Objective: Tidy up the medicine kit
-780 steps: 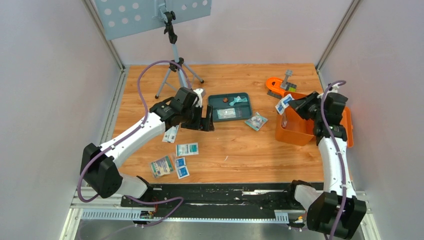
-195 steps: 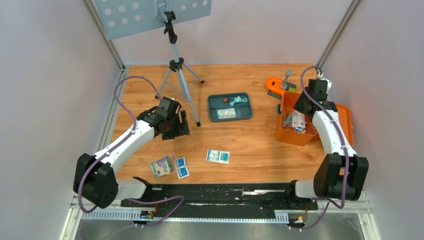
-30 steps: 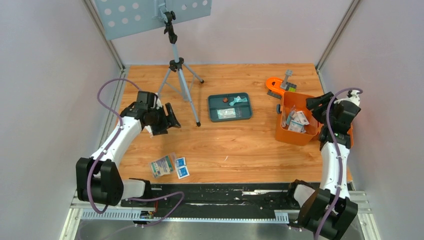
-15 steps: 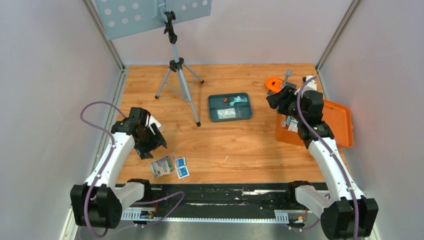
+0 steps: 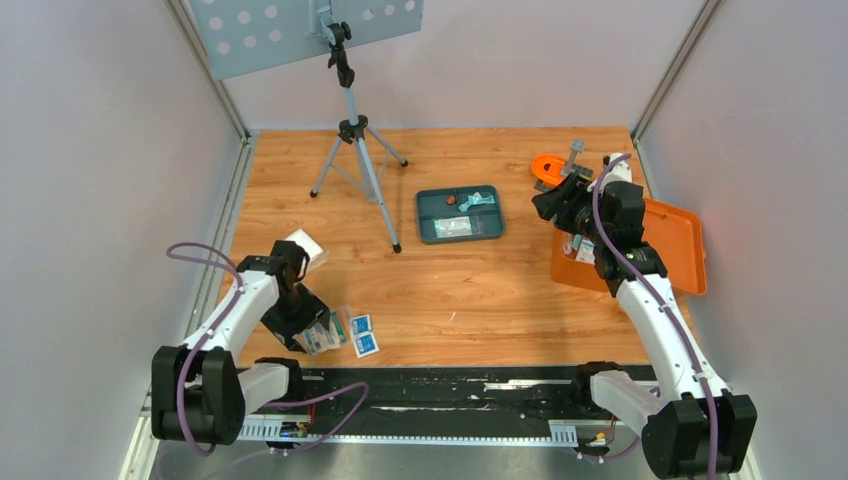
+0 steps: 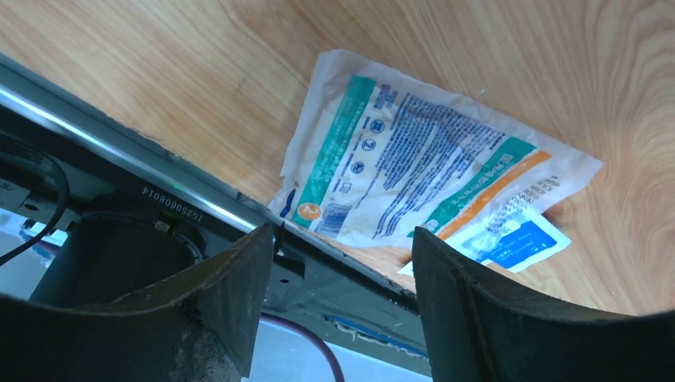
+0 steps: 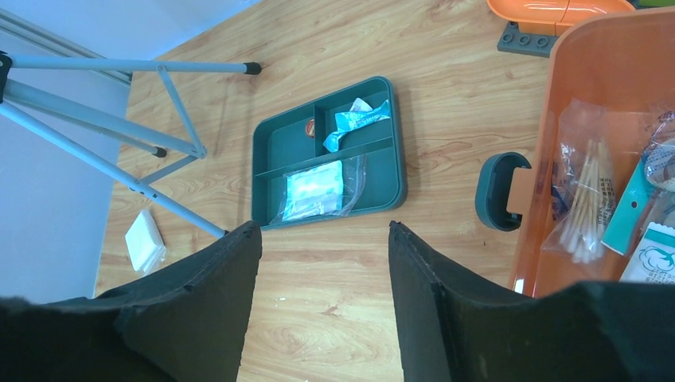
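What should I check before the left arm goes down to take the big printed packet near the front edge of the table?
1. Left gripper open and empty: ok.
2. Large packet lying flat, just beyond the fingertips: ok.
3. Packet free of other things: not ok, a small blue packet lies partly under it.
4. Room between the packet and the table's front edge: not ok, there is almost none.
5. Medicine kit lid open: ok.
6. Right gripper open, empty, far from the left arm: ok.

we see wood-grain tabletop (image 5: 470,290) | pale plain walls (image 5: 520,60) on three sides | perforated grey-blue panel (image 5: 270,25) at back | tripod (image 5: 351,128) standing below it | light even
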`<act>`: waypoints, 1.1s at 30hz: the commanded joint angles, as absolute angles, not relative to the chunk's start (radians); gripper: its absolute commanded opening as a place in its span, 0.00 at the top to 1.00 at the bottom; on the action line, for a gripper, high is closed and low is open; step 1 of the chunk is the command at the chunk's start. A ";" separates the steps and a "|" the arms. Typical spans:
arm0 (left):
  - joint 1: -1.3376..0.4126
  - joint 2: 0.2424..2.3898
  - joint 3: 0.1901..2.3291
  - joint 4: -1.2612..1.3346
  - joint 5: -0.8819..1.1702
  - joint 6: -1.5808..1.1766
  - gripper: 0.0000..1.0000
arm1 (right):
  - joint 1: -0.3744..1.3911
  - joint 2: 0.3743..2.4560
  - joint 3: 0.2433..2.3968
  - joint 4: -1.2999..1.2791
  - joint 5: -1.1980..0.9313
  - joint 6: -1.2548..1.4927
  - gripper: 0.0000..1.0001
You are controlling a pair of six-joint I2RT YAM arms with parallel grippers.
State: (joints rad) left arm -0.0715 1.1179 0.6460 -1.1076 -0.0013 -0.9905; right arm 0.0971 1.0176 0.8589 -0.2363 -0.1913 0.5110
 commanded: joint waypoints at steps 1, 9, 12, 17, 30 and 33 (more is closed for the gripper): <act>-0.071 1.135 0.625 -1.019 -0.006 -1.033 0.28 | 0.102 1.012 0.891 -0.224 -0.182 0.497 0.41; -0.071 1.190 0.594 -0.883 0.011 -1.030 0.30 | 0.102 1.015 0.894 -0.225 -0.190 0.500 0.41; -0.071 1.203 0.585 -0.855 0.008 -1.037 0.31 | 0.101 1.014 0.894 -0.229 -0.190 0.502 0.41; -0.071 1.211 0.582 -0.843 -0.010 -1.045 0.43 | 0.102 1.011 0.893 -0.231 -0.192 0.507 0.41; -0.071 1.230 0.614 -0.840 -0.057 -1.006 0.78 | 0.104 1.003 0.890 -0.241 -0.199 0.507 0.41; -0.071 1.226 0.625 -0.841 -0.055 -0.986 0.91 | 0.104 1.004 0.890 -0.242 -0.214 0.508 0.41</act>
State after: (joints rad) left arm -0.0715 1.2217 0.5976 -0.8810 -0.0086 -1.0050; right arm 0.0975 1.0176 0.8589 -0.2440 -0.1936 0.5114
